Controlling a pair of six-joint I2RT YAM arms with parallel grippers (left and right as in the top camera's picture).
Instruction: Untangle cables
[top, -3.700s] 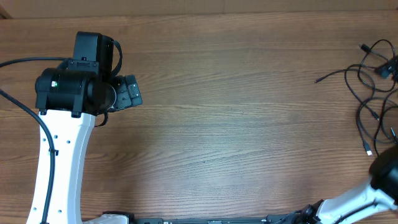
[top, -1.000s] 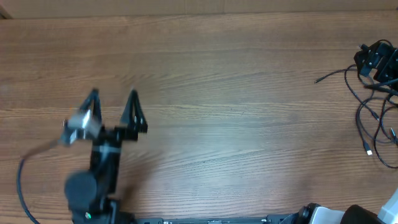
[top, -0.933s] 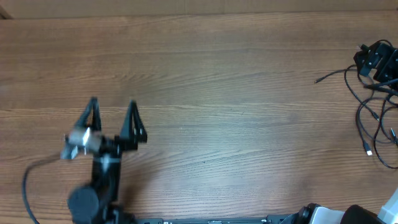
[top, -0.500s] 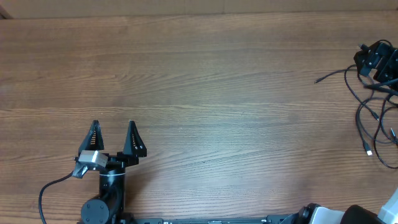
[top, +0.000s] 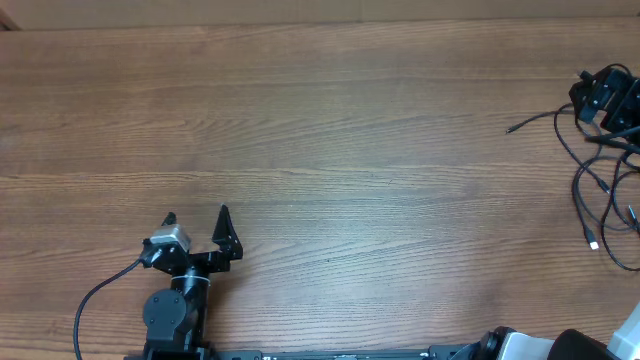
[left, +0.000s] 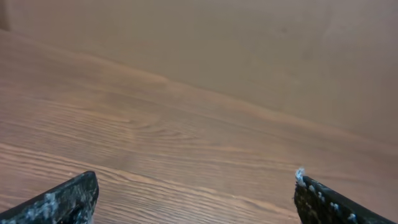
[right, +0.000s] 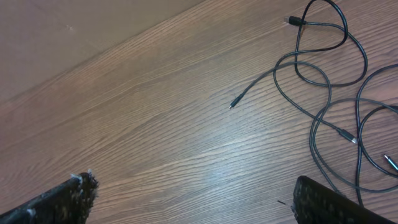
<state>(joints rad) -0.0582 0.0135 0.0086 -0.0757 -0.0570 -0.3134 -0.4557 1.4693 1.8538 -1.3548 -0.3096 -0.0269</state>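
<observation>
The cables (top: 540, 118) are thin black cords lying in loose overlapping loops at the table's far right edge, with one loose end (top: 510, 130) pointing left. The right wrist view shows them (right: 261, 82) at the right, with small plug ends. My left gripper (top: 197, 225) is open and empty low at the front left, far from the cables; the left wrist view (left: 196, 180) shows only bare wood between its fingers. My right gripper (right: 189, 186) is wide open and empty, above the cable loops.
The wooden table (top: 350, 150) ends at a plain wall along its far side (left: 249, 50). My black right gripper hovers over the top of the cable bunch. Part of my right arm (top: 630, 335) shows at the front right corner.
My left arm has drawn back from the left middle of the table to the front edge, gripper open. The cables have not moved in the last second.
</observation>
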